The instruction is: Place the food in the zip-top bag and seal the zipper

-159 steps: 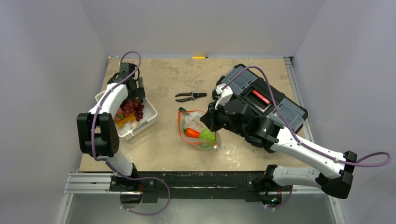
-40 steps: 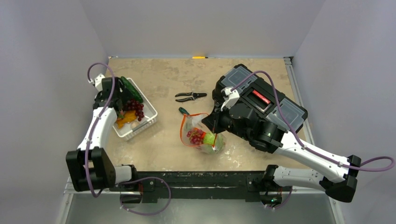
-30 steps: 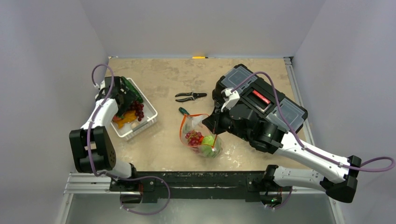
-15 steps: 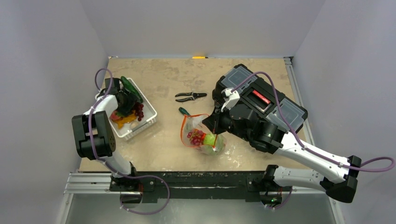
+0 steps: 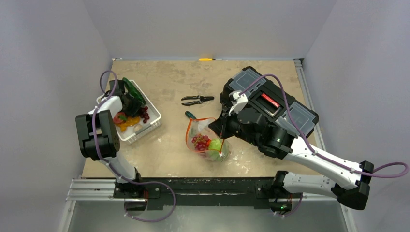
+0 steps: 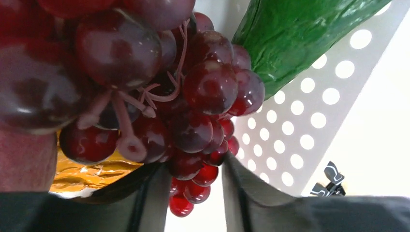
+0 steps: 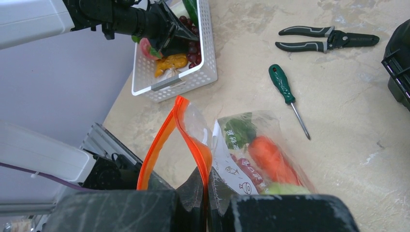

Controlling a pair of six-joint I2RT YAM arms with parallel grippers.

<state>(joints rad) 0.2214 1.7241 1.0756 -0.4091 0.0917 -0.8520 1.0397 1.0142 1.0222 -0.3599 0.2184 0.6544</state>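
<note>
The left arm (image 5: 110, 104) and right arm (image 5: 319, 162) are wearing smooth white shells between chunky black joint housings. A thin purple cable (image 5: 387, 166) is looping loosely alongside each arm. The right hand (image 7: 207, 180) is showing matte black fingers (image 7: 285, 212), with faint pale scuff marks streaking them.

Screwdriver (image 5: 189, 115) beside bag (image 5: 207, 143); toolbox (image 5: 302, 116) behind

The tan table (image 5: 169, 82) carries a white basket (image 5: 146, 133), pliers (image 5: 197, 100), a screwdriver (image 5: 189, 115), the zip-top bag (image 5: 205, 145) and a toolbox (image 5: 302, 116).
</note>
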